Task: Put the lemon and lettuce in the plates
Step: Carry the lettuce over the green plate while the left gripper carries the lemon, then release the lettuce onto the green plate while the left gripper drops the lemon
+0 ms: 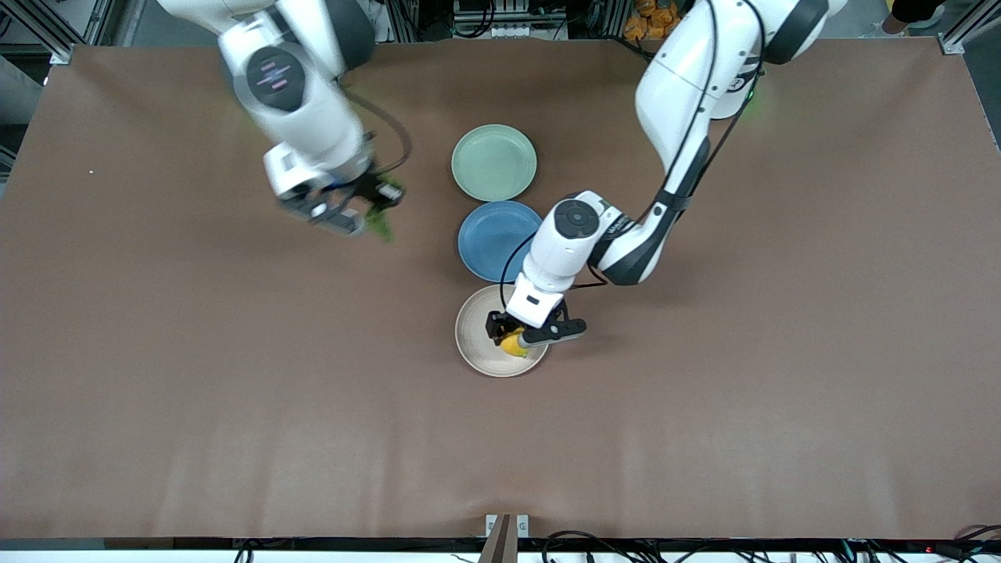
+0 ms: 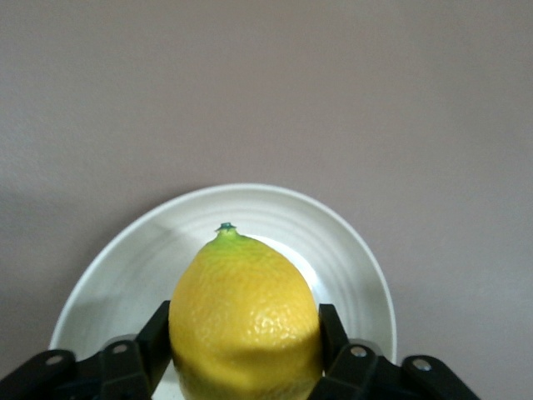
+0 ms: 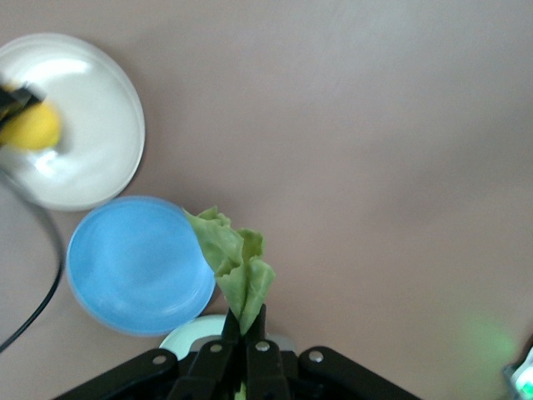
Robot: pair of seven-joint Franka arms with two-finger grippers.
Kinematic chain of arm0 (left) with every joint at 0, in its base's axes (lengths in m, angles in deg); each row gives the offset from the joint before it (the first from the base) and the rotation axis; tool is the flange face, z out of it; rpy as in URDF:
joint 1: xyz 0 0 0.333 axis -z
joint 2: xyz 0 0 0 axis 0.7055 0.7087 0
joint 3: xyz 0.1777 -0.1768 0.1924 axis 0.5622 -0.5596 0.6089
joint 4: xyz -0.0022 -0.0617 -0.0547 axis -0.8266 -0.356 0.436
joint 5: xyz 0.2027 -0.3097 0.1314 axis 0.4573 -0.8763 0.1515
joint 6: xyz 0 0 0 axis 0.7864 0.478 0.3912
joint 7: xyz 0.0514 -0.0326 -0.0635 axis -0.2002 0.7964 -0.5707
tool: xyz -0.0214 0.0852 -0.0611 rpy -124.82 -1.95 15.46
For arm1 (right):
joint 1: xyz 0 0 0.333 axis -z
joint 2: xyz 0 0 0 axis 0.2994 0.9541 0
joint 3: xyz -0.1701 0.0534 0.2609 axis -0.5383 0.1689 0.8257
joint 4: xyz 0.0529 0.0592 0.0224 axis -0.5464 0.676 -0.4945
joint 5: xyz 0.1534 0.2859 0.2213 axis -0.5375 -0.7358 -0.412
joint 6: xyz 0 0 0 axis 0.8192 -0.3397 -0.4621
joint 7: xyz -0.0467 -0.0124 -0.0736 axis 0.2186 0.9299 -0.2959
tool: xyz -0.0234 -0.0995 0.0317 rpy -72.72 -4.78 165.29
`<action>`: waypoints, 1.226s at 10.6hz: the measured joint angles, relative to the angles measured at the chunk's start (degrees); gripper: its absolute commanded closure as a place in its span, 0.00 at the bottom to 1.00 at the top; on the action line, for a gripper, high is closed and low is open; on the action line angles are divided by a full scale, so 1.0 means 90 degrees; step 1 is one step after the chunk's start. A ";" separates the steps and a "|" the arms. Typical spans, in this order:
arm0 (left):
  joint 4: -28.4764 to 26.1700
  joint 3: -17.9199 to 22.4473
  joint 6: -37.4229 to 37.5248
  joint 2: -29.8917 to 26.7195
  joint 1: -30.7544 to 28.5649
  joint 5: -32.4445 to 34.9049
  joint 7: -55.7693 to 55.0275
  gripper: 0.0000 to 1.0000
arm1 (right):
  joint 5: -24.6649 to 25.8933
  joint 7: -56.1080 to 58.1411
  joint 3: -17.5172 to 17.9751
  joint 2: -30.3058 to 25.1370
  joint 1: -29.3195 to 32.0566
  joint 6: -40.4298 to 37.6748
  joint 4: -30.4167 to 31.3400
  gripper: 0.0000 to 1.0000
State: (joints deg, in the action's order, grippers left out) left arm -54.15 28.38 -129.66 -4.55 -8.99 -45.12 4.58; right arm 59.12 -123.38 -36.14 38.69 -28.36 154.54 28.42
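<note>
Left end effector: releasing the lemon, over the cream plate.
Right end effector: pinching the lettuce, raised above the counter beside the mint plate.

The lemon is bright yellow with a greenish tip. The lettuce is light green. Three plain plates: mint plate, blue plate, cream plate. The counter is uniform brown.
</note>
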 measured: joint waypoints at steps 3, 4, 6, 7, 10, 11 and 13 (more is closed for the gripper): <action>0.0067 0.0249 -0.0033 0.0070 0.0222 0.0000 -0.0013 0.00 | -0.0001 -0.1540 0.1360 0.0007 -0.0026 0.0414 0.0253 1.00; 0.0114 0.0287 -0.0033 0.0062 0.0201 0.0001 -0.0013 0.00 | 0.0003 -0.2049 0.1773 0.0044 -0.0039 0.0950 0.0520 1.00; 0.0190 0.0480 0.0053 -0.0018 0.0099 0.0011 -0.0009 0.00 | 0.0175 -0.2761 0.2226 0.0236 -0.0245 0.2090 0.1165 1.00; 0.0258 0.0640 0.0305 -0.0147 -0.0013 0.0015 0.0148 0.00 | 0.0521 -0.3162 0.2292 0.0441 -0.0425 0.2517 0.1394 1.00; 0.0317 0.0740 0.1034 -0.0634 -0.0671 0.0020 0.0784 0.00 | 0.2587 -0.4919 0.2311 0.1592 -0.0979 0.3264 0.1565 1.00; 0.0317 0.0772 0.1242 -0.0700 -0.0733 0.0023 0.0942 0.00 | 0.3363 -0.5505 0.2308 0.2046 -0.1064 0.3366 0.1568 1.00; 0.0323 0.0905 0.1803 -0.0835 -0.0780 0.0031 0.1451 0.00 | 0.4107 -0.5982 0.2283 0.2674 -0.1070 0.3446 0.1541 0.31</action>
State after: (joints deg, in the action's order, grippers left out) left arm -51.24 36.52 -113.43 -12.07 -16.01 -44.84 17.64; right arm 96.08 -177.22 -15.60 62.75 -37.99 185.55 42.29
